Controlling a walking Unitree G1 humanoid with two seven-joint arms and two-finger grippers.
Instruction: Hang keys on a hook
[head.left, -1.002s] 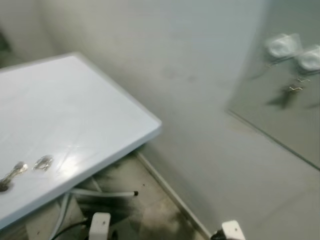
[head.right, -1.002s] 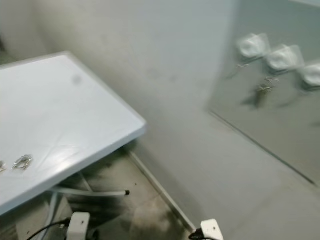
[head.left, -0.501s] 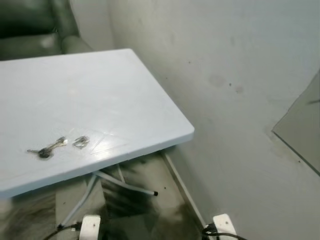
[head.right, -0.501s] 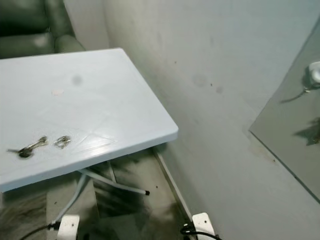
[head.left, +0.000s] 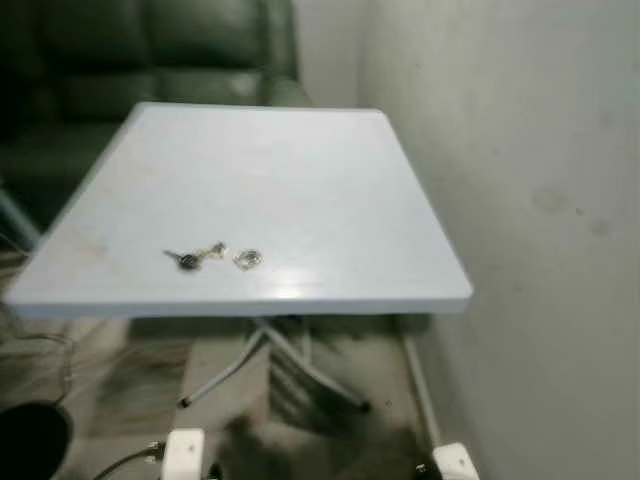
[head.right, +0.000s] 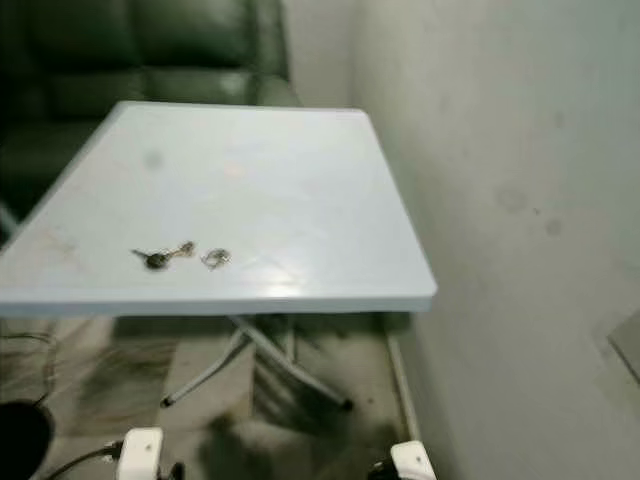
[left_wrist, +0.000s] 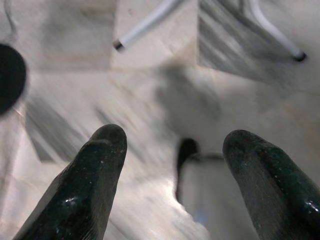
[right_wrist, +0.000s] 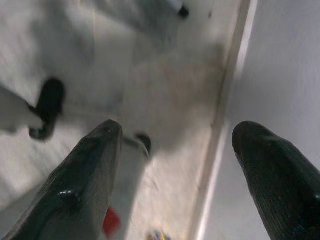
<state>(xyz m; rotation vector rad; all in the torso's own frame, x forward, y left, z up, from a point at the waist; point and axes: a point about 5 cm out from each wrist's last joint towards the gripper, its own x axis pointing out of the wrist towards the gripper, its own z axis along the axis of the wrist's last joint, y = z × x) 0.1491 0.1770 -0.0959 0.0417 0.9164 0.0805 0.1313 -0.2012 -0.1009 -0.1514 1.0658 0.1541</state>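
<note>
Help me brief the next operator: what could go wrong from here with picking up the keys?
The keys and the loose ring beside them lie flat on the glossy table, so the long fingers may slide them rather than pinch. They sit near the front edge and could be pushed off. The left gripper and right gripper hang open by the floor, so a rising arm might hit the tabletop.

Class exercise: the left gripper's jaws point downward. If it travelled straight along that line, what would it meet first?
Probably the floor: the left gripper, jaws open, points down at it. A blurred pale shape lies between them; its depth is unclear.
</note>
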